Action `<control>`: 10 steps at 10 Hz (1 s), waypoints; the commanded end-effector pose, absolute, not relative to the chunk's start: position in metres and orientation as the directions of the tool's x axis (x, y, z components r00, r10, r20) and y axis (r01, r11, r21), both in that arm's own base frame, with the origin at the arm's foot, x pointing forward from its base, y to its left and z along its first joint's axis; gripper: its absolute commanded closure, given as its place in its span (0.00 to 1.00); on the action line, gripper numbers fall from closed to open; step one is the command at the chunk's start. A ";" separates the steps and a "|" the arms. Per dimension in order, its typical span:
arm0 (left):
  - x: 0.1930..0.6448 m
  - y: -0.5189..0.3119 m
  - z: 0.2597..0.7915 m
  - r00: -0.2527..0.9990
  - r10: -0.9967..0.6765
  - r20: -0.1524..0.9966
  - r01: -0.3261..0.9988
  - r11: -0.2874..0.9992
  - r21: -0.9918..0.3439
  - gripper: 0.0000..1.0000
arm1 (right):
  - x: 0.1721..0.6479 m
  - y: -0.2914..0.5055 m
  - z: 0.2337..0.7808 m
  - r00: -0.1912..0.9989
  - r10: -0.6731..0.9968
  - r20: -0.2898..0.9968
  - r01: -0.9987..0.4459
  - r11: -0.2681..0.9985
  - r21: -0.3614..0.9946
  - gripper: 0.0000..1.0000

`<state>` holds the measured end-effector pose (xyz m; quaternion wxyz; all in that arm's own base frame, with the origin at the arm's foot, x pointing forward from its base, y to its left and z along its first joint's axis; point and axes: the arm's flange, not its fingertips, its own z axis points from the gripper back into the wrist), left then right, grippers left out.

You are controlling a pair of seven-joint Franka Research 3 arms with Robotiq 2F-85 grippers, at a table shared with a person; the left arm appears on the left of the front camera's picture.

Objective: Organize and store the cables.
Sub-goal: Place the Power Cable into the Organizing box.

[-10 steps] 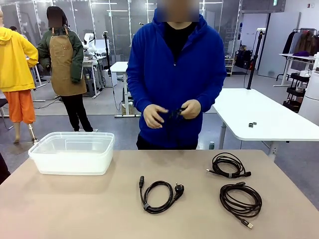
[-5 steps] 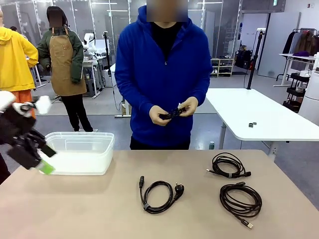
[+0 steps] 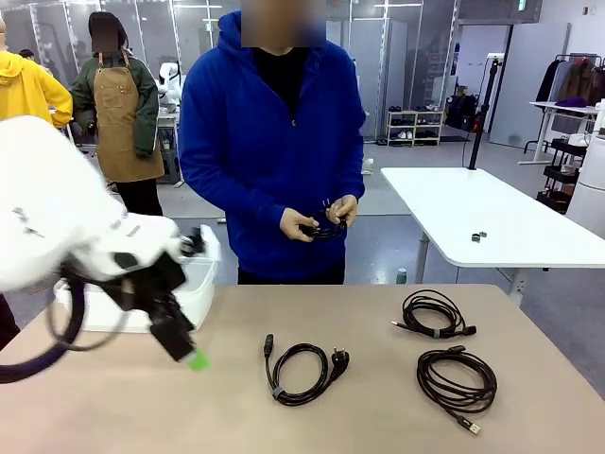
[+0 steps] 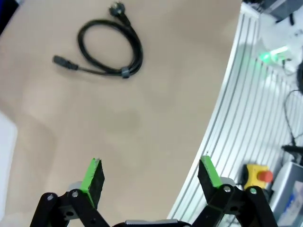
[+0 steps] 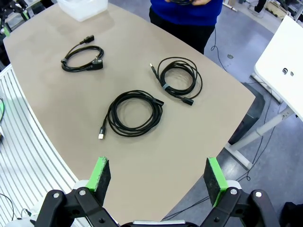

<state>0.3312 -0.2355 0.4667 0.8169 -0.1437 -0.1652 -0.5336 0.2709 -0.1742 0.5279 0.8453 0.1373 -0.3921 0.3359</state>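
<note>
Left gripper (image 4: 150,165): fingers apart, empty, above bare table (image 3: 378,416). In front view it is blurred, and its arm hides most of plastic tub (image 3: 202,284). Right gripper (image 5: 156,165): fingers apart, empty, high over table. Plug cable (image 3: 301,371) coiled at table centre. Far cable (image 3: 435,314) and near cable (image 3: 457,380) coiled at right. Fourth cable (image 3: 326,225) bunched in person's hands (image 3: 298,225), partly covered.

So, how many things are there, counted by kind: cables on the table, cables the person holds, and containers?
Coiled cables on the table: 3
Cable in the person's hands: 1
Plastic tub: 1
Total: 5
</note>
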 end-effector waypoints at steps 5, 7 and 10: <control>0.391 -0.347 0.423 0.631 -0.730 0.262 0.767 0.636 -0.077 0.00 | 0.270 -0.176 0.527 0.455 0.469 0.757 -0.688 0.725 -0.036 0.00; 0.382 -0.340 0.418 0.621 -0.730 0.286 0.776 0.624 -0.091 0.00 | 0.270 -0.176 0.527 0.455 0.469 0.757 -0.688 0.725 -0.036 0.00; 0.382 -0.340 0.418 0.621 -0.730 0.286 0.776 0.624 -0.091 0.00 | 0.270 -0.176 0.527 0.455 0.469 0.757 -0.688 0.725 -0.036 0.00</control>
